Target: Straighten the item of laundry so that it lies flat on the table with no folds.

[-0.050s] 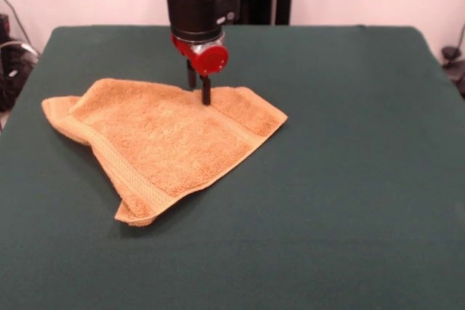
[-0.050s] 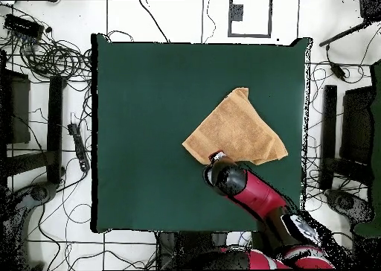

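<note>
Gripper (image 1: 199, 86) fingers hang straight down from the red wrist, close together with only a slim gap between them, and their tips meet the towel's (image 1: 163, 143) far edge; whether cloth is pinched between them cannot be told from either view. One dark finger (image 1: 205, 91) reaches lower than the other and presses into the terry near the border band. Lying folded in a rough triangle, the towel has one corner doubled under at the near tip and another layer poking out at the left end in the front view. It sits on the green table (image 1: 349, 179), toward one side, with bare felt all round it and nothing crowding the arm (image 2: 253, 193).
</note>
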### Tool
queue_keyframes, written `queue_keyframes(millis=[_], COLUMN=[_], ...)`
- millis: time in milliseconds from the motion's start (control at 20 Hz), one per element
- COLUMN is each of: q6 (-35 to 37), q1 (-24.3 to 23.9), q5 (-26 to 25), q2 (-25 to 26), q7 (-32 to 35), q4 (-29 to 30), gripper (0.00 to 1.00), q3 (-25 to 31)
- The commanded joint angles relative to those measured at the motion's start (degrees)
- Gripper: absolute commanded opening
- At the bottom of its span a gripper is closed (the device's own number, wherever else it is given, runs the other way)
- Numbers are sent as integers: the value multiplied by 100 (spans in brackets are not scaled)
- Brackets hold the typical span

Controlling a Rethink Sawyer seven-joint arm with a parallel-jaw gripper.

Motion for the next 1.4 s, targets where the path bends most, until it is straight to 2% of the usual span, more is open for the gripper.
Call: queue_keyframes(millis=[50,450,1000,1050,1400], q6=[-144,-410,-368,-402,-233], q1=[62,15,279,356,473], q5=[40,91,225,253,395], q2=[279,646,735,735,675], q7=[659,777,912,955,1068], q4=[-202,-267,-292,-298,-243], gripper=[100,100,100,0,0], q3=[773,964,788,712,595])
